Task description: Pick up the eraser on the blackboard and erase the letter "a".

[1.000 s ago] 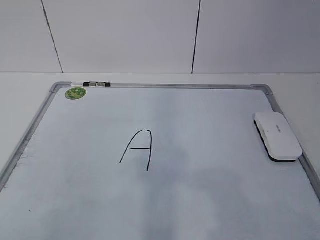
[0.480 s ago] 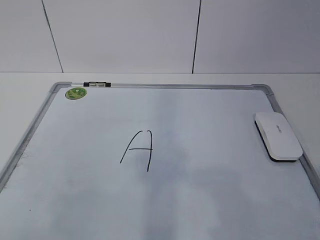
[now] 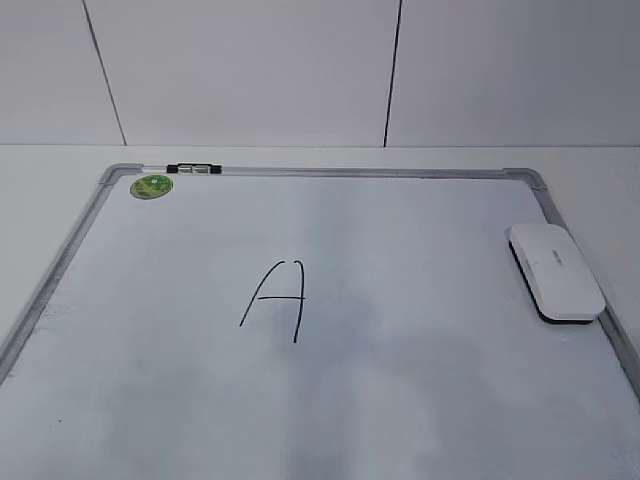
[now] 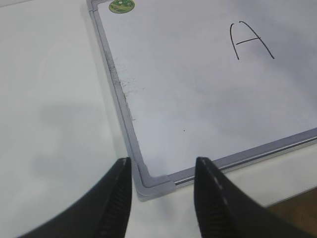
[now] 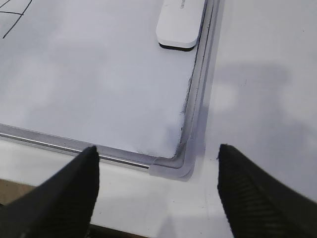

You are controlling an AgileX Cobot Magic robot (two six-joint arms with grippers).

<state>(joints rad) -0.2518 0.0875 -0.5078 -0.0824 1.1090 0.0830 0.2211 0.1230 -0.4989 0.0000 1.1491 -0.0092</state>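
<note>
While the right hand point(image 5: 157, 191) gapes wide and empty, the eraser point(image 5: 181, 22) lies well ahead.

Place: lab-style test bench.
Surface: plain white table point(image 3: 600, 165) under the blackboard point(image 3: 420, 400).
Backdrop: white panelled wall point(image 3: 250, 70) behind the blackboard, 2 dark seams.

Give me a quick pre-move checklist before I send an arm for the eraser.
1. Eraser lying free on the blackboard, right side: ok.
2. Right gripper open and empty: ok.
3. Left gripper open, empty, over the near-left board corner: ok.
4. Nothing between right gripper and eraser: ok.
5. Lowercase "a" located: not ok; only a capital A shows.
6. Arms visible in exterior view: not ok.
</note>
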